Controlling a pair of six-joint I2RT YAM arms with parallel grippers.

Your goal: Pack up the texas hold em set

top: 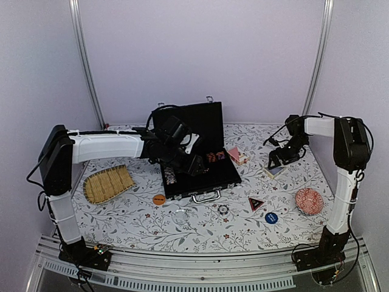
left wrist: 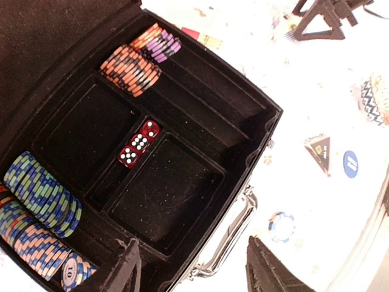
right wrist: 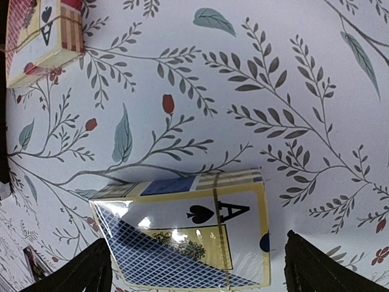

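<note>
Case [top: 209,131] lies lengthwise left-right, handle [top: 205,197] nearward; left end effector [left wrist: 191,244] and right end effector [right wrist: 197,240] both released.

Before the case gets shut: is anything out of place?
Yes. Both card wells in the case are empty; the blue deck and the red deck lie out on the table to its right. An orange disc, a blue disc and a black triangle also lie loose in front.
</note>
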